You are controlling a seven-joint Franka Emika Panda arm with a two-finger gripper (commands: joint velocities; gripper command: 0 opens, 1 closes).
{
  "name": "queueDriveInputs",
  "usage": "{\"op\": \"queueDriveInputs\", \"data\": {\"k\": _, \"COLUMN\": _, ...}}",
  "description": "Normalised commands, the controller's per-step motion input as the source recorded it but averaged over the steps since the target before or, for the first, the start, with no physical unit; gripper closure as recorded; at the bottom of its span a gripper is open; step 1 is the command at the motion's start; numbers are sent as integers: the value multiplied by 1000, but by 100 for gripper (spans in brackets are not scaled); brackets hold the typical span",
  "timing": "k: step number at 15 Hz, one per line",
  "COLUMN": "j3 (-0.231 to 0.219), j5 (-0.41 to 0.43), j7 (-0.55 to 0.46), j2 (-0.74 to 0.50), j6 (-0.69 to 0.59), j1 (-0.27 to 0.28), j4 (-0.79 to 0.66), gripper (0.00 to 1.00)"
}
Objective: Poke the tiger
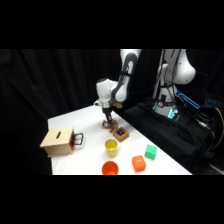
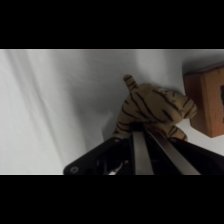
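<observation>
Reaching down from the upper right, my arm point(image 1: 122, 75) hangs over the far middle of the white surface point(image 1: 90, 155), and I read this as the poke itself, at or just short of contact. Going by size after that: a tan box point(image 1: 57, 141) sits at the left edge, then the yellow cup point(image 1: 111, 147), an orange bowl point(image 1: 109, 168), an orange block point(image 1: 138, 162) and a green block point(image 1: 150, 151) toward the near right. The brown block point(image 1: 120, 134) with its dark top lies just beside my target. The tiger point(image 2: 152, 111) sits directly under the gripper point(image 1: 108, 121); in the wrist view the fingers point(image 2: 140, 152) lie close together, jaws narrow with no gap I can make out, and their tips meet the toy's striped flank. It is most likely touched. Next I would want only a short, soft move, steering away from the brown block.
</observation>
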Motion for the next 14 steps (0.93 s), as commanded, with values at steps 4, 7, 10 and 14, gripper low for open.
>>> {"op": "queueDriveInputs", "data": {"k": 4, "j3": -100, "j5": -140, "j7": 28, "j2": -551, "j6": -380, "j1": 109, "j4": -189, "gripper": 93}}
{"op": "queueDriveInputs", "data": {"k": 7, "j3": -107, "j5": -160, "j7": 83, "j2": -482, "j6": -349, "j1": 142, "j4": -103, "gripper": 93}}
{"op": "queueDriveInputs", "data": {"k": 10, "j3": -102, "j5": -150, "j7": 97, "j2": -442, "j6": -346, "j1": 131, "j4": -41, "gripper": 67}}
{"op": "queueDriveInputs", "data": {"k": 14, "j3": -86, "j5": -101, "j7": 94, "j2": -394, "j6": -320, "j1": 116, "j4": -9, "gripper": 47}}
